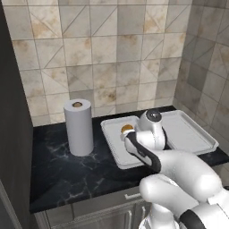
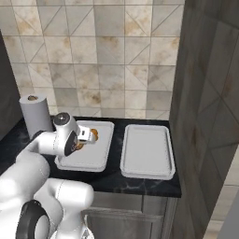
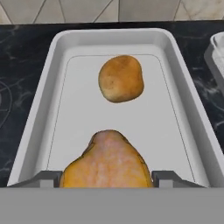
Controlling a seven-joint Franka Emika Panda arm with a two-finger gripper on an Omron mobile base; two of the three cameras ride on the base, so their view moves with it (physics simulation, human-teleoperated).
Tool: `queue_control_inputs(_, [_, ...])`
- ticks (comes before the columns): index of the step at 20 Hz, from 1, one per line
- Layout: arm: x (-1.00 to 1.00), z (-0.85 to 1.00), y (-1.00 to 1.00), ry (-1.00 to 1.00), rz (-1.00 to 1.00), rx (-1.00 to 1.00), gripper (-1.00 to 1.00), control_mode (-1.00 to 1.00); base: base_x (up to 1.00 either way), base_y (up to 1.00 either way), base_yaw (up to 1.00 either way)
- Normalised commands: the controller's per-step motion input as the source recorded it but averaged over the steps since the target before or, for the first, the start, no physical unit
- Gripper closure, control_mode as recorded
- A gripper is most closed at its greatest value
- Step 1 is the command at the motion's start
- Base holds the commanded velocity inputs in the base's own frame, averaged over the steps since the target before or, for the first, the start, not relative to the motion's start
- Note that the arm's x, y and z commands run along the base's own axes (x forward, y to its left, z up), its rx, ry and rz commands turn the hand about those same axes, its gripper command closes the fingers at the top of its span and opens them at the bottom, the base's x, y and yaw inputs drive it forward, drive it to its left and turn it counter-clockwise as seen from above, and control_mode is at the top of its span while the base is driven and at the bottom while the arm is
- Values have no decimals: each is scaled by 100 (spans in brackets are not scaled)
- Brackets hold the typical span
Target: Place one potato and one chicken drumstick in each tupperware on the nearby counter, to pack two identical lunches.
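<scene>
No writing anywhere; gripper (image 3: 106, 177) clasps drumstick (image 3: 106, 162) over tupperware (image 3: 39, 113), near potato (image 3: 121, 78).

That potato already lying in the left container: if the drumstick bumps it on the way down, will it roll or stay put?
The potato looks rounded and lumpy, so a nudge would probably rock or roll it a little. The container has raised walls, which should stop it leaving. It looks solid, so the chicken drumstick between the fingers is unlikely to dent it.
</scene>
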Motion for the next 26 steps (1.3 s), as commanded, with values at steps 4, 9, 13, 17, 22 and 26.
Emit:
queue_control_inputs(4, [18,-50,0,0,0,0,100,-100,0,0,0])
queue_control_inputs(9, [9,-31,0,0,0,0,-100,-100,0,0,0])
queue_control_inputs(13, [0,-1,0,1,0,0,-100,-100,0,0,0])
queue_control_inputs(17, [6,8,0,3,-3,0,-100,-100,0,0,0])
queue_control_inputs(22, [-5,45,0,7,-4,1,-100,-100,0,0,0])
queue_control_inputs(26, [-76,76,-13,11,-6,3,-100,-100,0,0,0])
